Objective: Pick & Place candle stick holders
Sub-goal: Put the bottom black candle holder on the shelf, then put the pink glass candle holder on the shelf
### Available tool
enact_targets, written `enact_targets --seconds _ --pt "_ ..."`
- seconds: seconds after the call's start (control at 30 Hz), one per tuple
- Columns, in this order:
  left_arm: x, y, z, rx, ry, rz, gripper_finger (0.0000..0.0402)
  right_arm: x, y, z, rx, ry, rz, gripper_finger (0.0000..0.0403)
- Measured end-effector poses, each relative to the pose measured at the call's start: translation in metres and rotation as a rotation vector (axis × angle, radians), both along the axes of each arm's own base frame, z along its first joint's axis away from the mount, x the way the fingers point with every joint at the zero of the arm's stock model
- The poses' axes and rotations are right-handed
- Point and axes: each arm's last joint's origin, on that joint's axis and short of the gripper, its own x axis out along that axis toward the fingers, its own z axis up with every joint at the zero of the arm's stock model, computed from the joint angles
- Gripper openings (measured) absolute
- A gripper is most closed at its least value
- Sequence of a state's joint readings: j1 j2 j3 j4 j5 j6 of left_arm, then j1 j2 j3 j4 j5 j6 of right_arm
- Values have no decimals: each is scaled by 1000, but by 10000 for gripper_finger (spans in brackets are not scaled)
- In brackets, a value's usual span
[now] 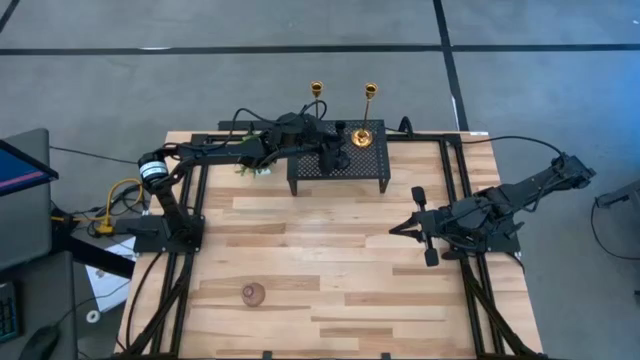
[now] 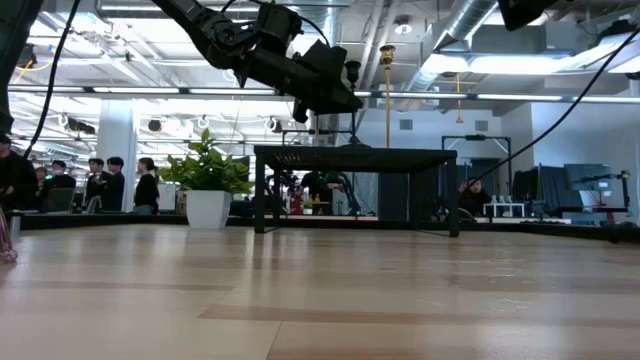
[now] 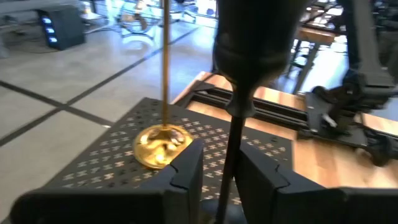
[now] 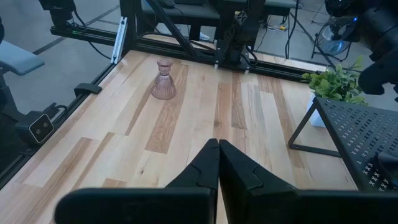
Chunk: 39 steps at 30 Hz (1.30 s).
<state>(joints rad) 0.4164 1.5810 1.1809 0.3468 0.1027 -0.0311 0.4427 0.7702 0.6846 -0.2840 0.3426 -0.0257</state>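
Note:
A black stemmed candle holder [image 3: 235,134] stands on the black mesh stand [image 1: 340,168] at the table's far middle. My left gripper [image 3: 219,177] is open, level, with a finger on either side of its thin stem, below the cup [image 3: 258,37]. In the low view the gripper [image 2: 338,100] is above the stand top. A gold holder [image 3: 160,143] stands on the stand beside it [image 1: 364,132]. A second gold holder [image 1: 316,92] shows behind the left arm, base hidden. A pinkish holder [image 1: 253,293] stands on its base at the near left. My right gripper [image 1: 400,228] is shut and empty.
A small green potted plant [image 1: 253,168] stands just left of the stand. The right arm rests at the table's right side. People stand in the room beyond the table [image 2: 110,180]. Black frame rails run along both table sides.

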Motion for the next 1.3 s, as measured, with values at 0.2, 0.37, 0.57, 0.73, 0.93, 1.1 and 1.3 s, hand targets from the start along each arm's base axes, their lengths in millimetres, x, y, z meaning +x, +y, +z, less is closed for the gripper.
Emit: enact_targets --seconds 0.2,0.37,0.57,0.73,0.93,1.1,1.3 --pt "0 1 0 2 -1 25 126 0 0 0 0 0 0 0" --pt "0 1 0 3 -4 27 164 0 0 0 0 0 0 0" --pt "-7 -3 9 13 -8 20 200 0 0 0 0 0 0 0" --pt "-19 -10 23 52 6 14 212 0 0 0 -1 2 0 0" --pt "-38 -23 35 29 73 -12 214 0 0 0 6 5 0 0" --pt "-53 -46 47 90 123 -140 185 -1 0 -2 28 27 -12 0" --pt "-75 -76 59 146 186 -244 95 -1 0 -3 44 33 -19 0"
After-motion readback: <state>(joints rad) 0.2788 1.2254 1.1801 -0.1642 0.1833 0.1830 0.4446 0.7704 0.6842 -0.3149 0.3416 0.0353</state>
